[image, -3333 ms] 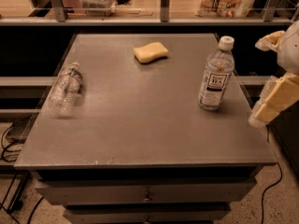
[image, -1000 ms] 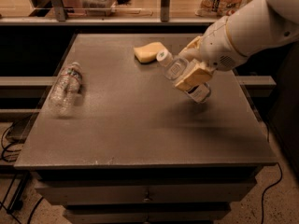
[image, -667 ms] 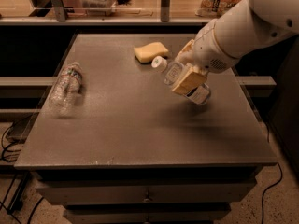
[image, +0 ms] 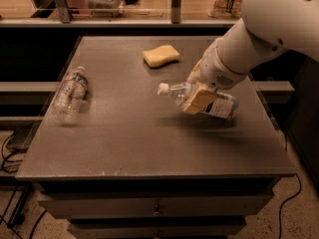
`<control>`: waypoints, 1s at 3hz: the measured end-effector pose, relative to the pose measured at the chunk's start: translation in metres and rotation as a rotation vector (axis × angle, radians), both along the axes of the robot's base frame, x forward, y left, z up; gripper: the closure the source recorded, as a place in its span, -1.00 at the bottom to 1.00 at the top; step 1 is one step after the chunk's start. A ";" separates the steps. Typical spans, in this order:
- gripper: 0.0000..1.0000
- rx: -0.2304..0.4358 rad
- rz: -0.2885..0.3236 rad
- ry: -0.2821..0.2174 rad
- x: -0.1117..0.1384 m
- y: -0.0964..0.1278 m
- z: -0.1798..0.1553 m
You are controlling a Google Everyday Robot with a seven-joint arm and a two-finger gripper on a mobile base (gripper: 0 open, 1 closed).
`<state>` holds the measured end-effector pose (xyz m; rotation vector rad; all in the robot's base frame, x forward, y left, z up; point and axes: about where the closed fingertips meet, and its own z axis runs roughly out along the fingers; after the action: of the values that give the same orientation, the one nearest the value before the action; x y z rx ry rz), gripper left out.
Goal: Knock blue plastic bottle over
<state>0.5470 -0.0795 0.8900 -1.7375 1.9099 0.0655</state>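
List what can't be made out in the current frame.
Camera view:
- blue plastic bottle: middle hidden by the gripper in front of it; resting on the table or not, unclear.
- bottle label: mostly covered by gripper.
- arm: cut off by top right edge.

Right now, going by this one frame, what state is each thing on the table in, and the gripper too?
Blue plastic bottle: tipped nearly flat, cap on and pointing left.
Small ribbed bottle: lying on its side near the left edge of the table.
Sponge: lying flat at the back, apart from both bottles.
Gripper: at the middle of the blue plastic bottle, in front of it.
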 end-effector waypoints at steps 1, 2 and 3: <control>-0.30 0.088 0.018 0.110 -0.006 0.001 -0.016; -0.77 0.117 0.025 0.129 -0.009 0.008 -0.015; -1.00 0.117 0.027 0.130 -0.010 0.009 -0.015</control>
<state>0.5370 -0.0704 0.8750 -1.7178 1.9323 0.3011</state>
